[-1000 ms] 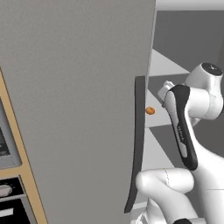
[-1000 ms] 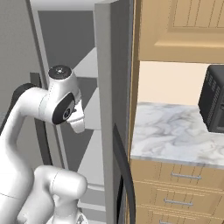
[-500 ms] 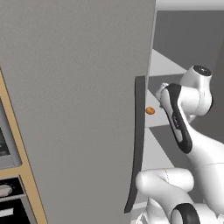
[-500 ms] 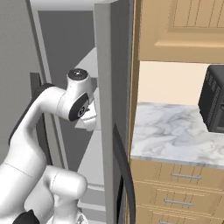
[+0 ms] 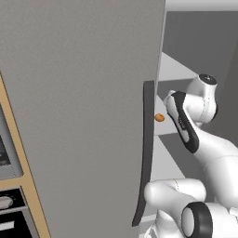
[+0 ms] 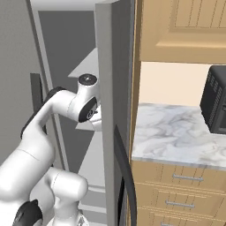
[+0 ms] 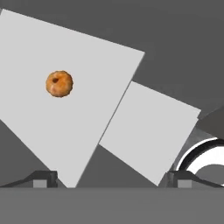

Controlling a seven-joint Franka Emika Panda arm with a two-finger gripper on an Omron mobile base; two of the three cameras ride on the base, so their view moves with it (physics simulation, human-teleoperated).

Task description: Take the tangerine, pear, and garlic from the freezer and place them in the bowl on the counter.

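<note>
Risks first, going left to right. The door [image 5: 79, 116] at the left stands shut with its long dark handle [image 5: 145, 153] close beside the arm's elbow; any swing back out toward the counter [image 6: 176, 137] could, I'd guess, clip the open freezer door at the right. The tangerine [image 5: 159, 117] sits alone on a pale shelf [image 7: 65, 109] just past the handle. It's round and small, so a jaw touching it off-centre would likely roll it away along the shelf or off the lip. In the hand view it lies up and left of the gripper's [image 7: 111, 178] line, not between the tips, so closing now would catch nothing. Pear and garlic can't be made out here; the bowl neither.

Pose: the arm rises from the base, bends at the elbow and reaches forward into the freezer [image 6: 75, 57] compartment, wrist level with the tangerine's shelf, hand pointing down and inward at the shelves. The fingertips [image 7: 43, 178] stand spread wide apart, nothing between them, well apart from the fruit.
</note>
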